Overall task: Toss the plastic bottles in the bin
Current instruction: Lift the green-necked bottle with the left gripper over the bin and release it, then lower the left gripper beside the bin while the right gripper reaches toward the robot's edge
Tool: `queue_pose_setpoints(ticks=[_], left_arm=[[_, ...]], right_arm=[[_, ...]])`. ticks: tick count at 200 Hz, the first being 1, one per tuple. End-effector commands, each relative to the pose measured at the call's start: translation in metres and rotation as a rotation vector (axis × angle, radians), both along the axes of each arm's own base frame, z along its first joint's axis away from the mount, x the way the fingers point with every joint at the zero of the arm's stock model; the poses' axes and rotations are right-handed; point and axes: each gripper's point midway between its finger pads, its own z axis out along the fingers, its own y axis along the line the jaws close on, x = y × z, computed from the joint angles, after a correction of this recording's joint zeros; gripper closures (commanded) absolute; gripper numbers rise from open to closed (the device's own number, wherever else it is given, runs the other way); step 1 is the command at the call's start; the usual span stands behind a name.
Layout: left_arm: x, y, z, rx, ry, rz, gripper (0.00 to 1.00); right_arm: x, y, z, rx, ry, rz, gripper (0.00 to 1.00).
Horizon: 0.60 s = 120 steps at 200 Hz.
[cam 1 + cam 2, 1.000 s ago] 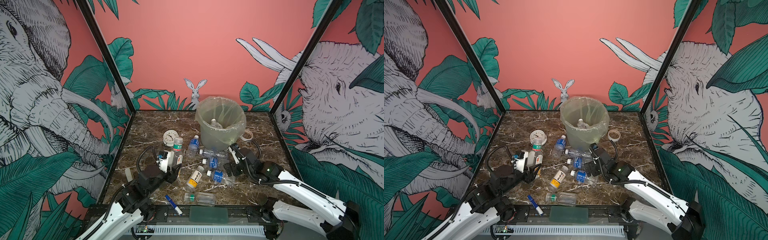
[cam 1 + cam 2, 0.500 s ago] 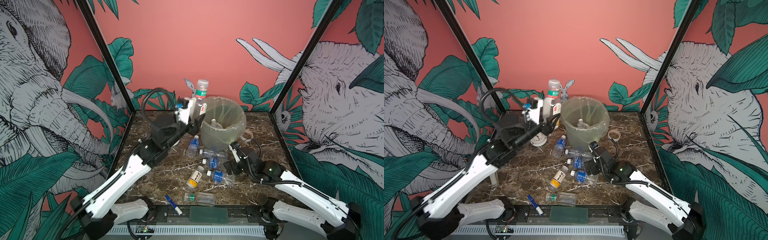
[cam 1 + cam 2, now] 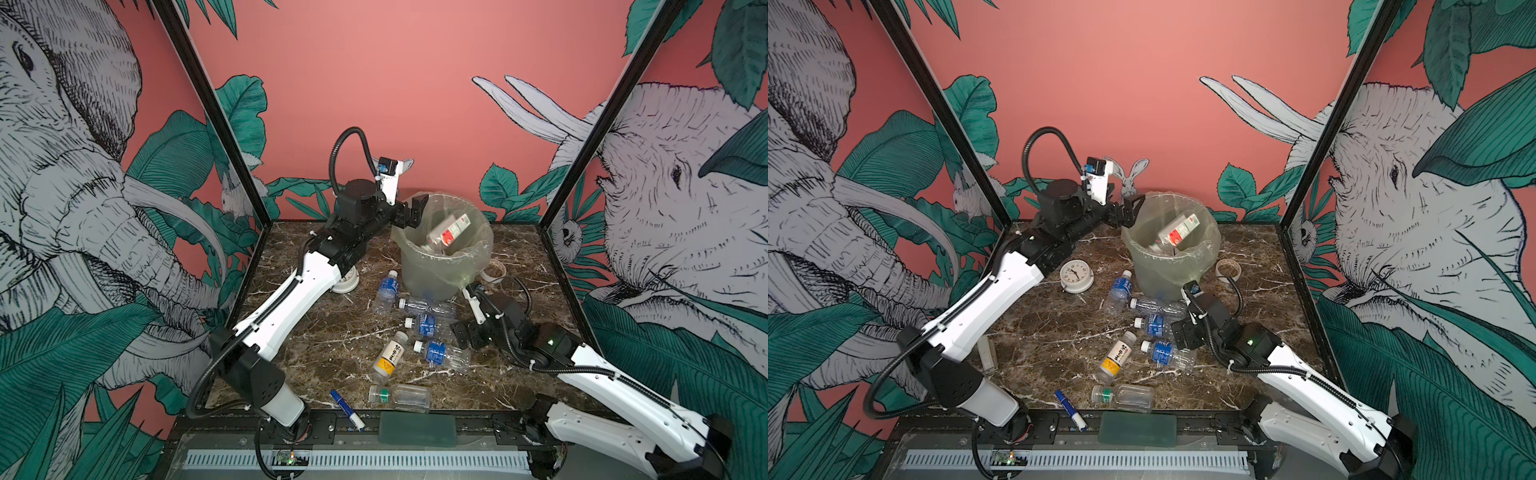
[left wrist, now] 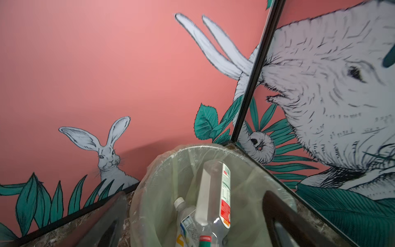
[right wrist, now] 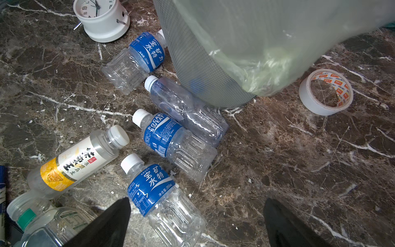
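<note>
The bin (image 3: pixel 440 266) stands at the back middle of the marble table in both top views. My left gripper (image 3: pixel 409 212) hovers open at its left rim. A clear bottle with a red label (image 3: pixel 451 227) is inside the bin mouth, tilted and blurred, touching neither finger. In the left wrist view this bottle (image 4: pixel 215 196) points cap down beside another bottle (image 4: pixel 186 220) in the bag. Several plastic bottles lie in front of the bin, among them a white-yellow one (image 3: pixel 388 356). My right gripper (image 3: pixel 467 334) is open low over a blue-labelled bottle (image 5: pixel 158 192).
A white clock (image 3: pixel 1075 276) sits left of the bin, a tape roll (image 3: pixel 494 271) to its right. A blue-capped marker pen (image 3: pixel 347 409) and a green-capped bottle (image 3: pixel 399 397) lie near the front edge. Patterned walls close in three sides.
The left arm lifted the red-labelled bottle from the table up to the bin and opened; the bottle has dropped into the bin. The right arm has barely moved.
</note>
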Motion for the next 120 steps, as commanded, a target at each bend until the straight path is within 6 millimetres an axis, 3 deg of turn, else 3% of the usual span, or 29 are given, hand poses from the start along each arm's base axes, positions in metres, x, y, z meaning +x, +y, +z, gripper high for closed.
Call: queue_pose_setpoints(ticks=[1, 69, 120], left_arm=[[-0.026, 0.021, 0.018, -0.035, -0.058, 0.015, 0.01], [-0.04, 0.055, -0.06, 0.069, 0.078, 0.087, 0.01], [-0.053, 0.068, -0.118, 0.157, 0.184, 0.104, 0.0]], right_arm=[[0.001, 0.002, 0.002, 0.007, -0.004, -0.006, 0.01], [-0.004, 0.01, -0.006, 0.009, 0.05, 0.033, 0.01], [-0.013, 0.019, -0.021, -0.007, 0.122, 0.084, 0.01]])
